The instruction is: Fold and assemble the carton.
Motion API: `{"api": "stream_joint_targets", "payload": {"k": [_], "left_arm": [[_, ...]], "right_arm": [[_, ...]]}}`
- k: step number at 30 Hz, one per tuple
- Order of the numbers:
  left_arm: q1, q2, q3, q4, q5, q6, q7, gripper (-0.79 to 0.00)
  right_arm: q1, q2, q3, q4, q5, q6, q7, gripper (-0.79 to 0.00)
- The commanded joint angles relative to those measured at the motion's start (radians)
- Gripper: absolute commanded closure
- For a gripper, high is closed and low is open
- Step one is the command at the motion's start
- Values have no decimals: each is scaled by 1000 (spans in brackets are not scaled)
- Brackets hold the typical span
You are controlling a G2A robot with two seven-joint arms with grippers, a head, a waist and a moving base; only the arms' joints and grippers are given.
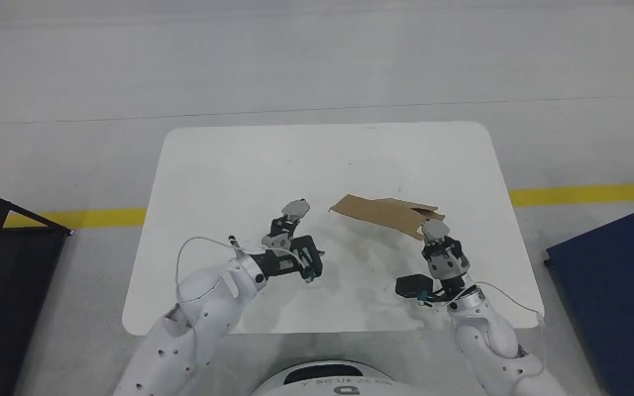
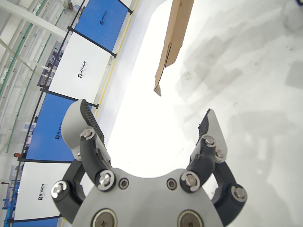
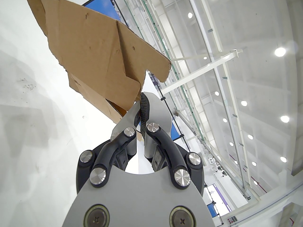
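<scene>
Now pinching the carton [image 1: 381,211] at its right end with the right gripper [image 1: 433,232], fingers clenched tight on the edge of a flap. From the right wrist, gripped as a flattened brown sheet with creases, slits and loose flaps, fanning away from the closed fingertips [image 3: 144,102]. Tilted rather than lying flat, with the held end raised off the table [image 1: 248,168]. Cannot tell whether the far edge touches the top. From above, showing as a long narrow brown strip on the right half of the white table, running from near the middle out to the right gripper.

Holding the left gripper [image 1: 287,223] released, fingers spread wide with nothing between them. Placed to the left of the carton, near its left tip but apart from it, over bare table. From the left wrist, looking past the two ribbed pads [image 2: 91,116] straight at the carton's near tip, edge-on and slanting away.

Beyond the table: grey floor with a yellow stripe [image 1: 94,217].
</scene>
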Motion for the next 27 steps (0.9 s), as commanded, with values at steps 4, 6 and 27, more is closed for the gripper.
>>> {"api": "stream_joint_targets", "payload": {"k": [4, 6, 27], "left_arm": [[-28, -6, 70, 8, 9, -44, -25, -754], [-39, -9, 95, 13, 20, -40, -32, -680], [-197, -67, 278, 151, -14, 100, -134, 0]], "right_arm": [[-3, -4, 5, 14, 21, 19, -34, 0], [-7, -5, 11, 15, 26, 20, -45, 0], [-44, -20, -24, -2, -134, 50, -69, 0]]}}
